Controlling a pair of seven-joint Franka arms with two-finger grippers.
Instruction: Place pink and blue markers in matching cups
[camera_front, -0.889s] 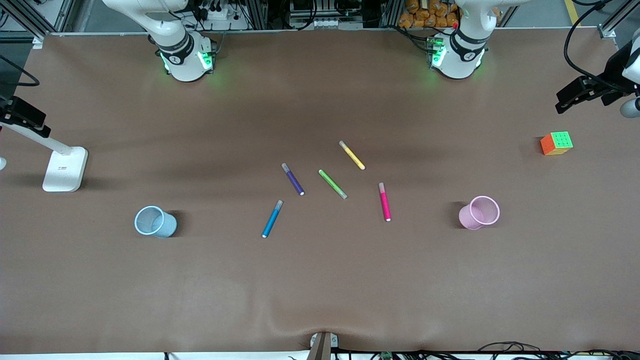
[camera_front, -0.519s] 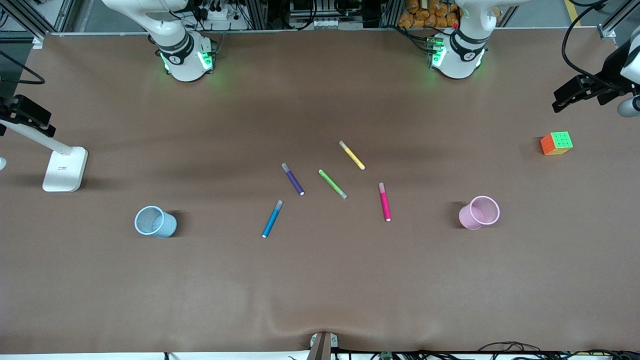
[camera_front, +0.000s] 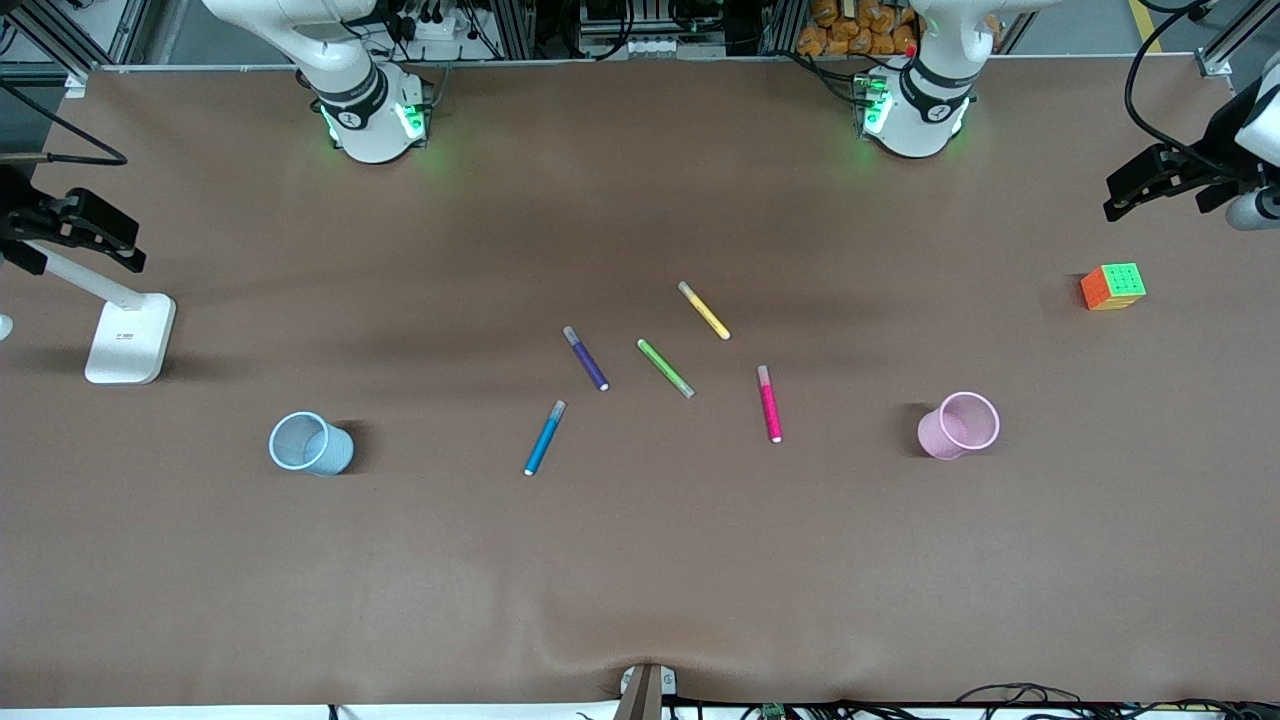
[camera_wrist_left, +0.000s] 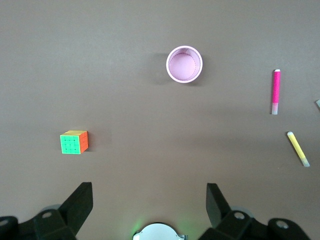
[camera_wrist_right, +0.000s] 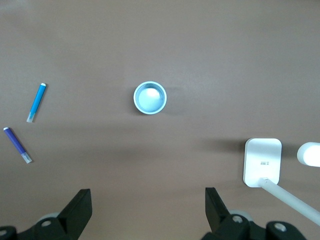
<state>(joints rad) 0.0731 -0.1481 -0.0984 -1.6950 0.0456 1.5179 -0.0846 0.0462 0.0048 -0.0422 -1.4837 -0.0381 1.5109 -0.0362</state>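
Landmark: slim green marker (camera_front: 666, 368) lying flat mid-bench, on the brown bench (camera_front: 640, 580).
Pink marker: slim magenta-pink pen with pale cap (camera_front: 769, 403), flat on the bench just beside the green marker toward the left arm's end, slightly nearer the front camera; also in the left wrist view (camera_wrist_left: 275, 91).
Blue marker: slim bright blue pen (camera_front: 545, 438), flat, near the green marker toward the right arm's end and nearer the front camera.
Pink cup: small pale pink tapered cup (camera_front: 960, 425), upright, well apart from the green marker toward the left arm's end.
Blue cup: small pale blue tapered cup (camera_front: 310, 443), well apart from the green marker toward the right arm's end.
Left tool: (camera_wrist_left: 150, 202) up in the air at the left arm's end of the bench, fingers spread wide, pinching nothing.
Right tool: (camera_wrist_right: 148, 205) up in the air at the right arm's end, over the white lamp base (camera_front: 130, 338), fingers spread wide, pinching nothing.
Others: dark purple marker (camera_front: 586, 358) and yellow marker (camera_front: 704, 310) close to the green one; colourful puzzle cube (camera_front: 1112, 287) toward the left arm's end.
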